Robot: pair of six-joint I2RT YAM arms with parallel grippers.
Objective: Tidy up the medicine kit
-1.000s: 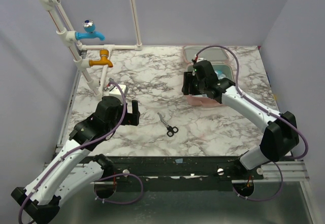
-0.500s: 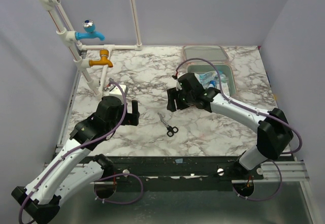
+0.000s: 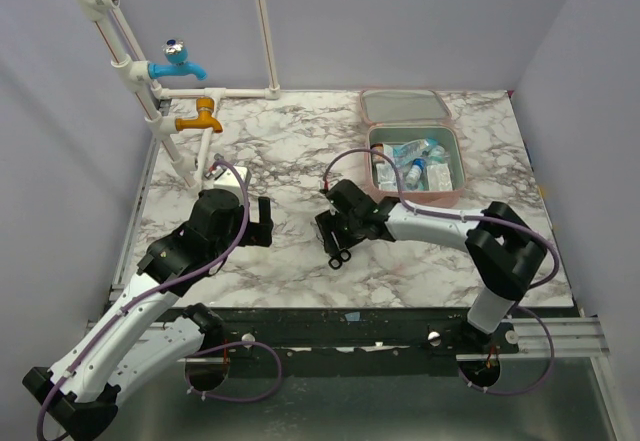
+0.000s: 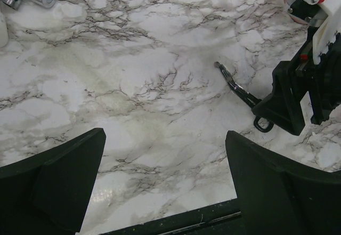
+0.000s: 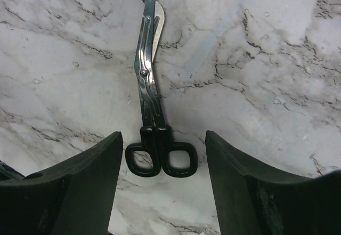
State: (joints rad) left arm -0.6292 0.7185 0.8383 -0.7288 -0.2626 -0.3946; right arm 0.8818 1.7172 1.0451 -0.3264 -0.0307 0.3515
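The medicine kit [image 3: 435, 197] lies open at the far right of the worktop [image 3: 280, 151]. It is a pale pink soft case with rounded corners. Its lid [image 3: 404, 106] is folded back flat toward the rear wall and shows a grey lining. The tray half nearer the arms holds a jumble of small bottles and packets [image 3: 412, 161], white and blue; their labels are too small to read.

Just left of and nearer than the kit, the right pincer [image 3: 335, 226] sits low over a pair of scissors [image 5: 152, 112] with black loop handles and bent steel blades, lying flat on the marbled worktop. In the right wrist view its fingers [image 5: 80, 187] stand wide apart, one on each side of the handles, touching neither.

Further left, the left pincer [image 3: 262, 221] is also spread wide, nothing between its fingers [image 4: 53, 181].

At the far left corner, white pipes carry a blue tap [image 3: 180, 64] and an orange tap [image 3: 200, 118].
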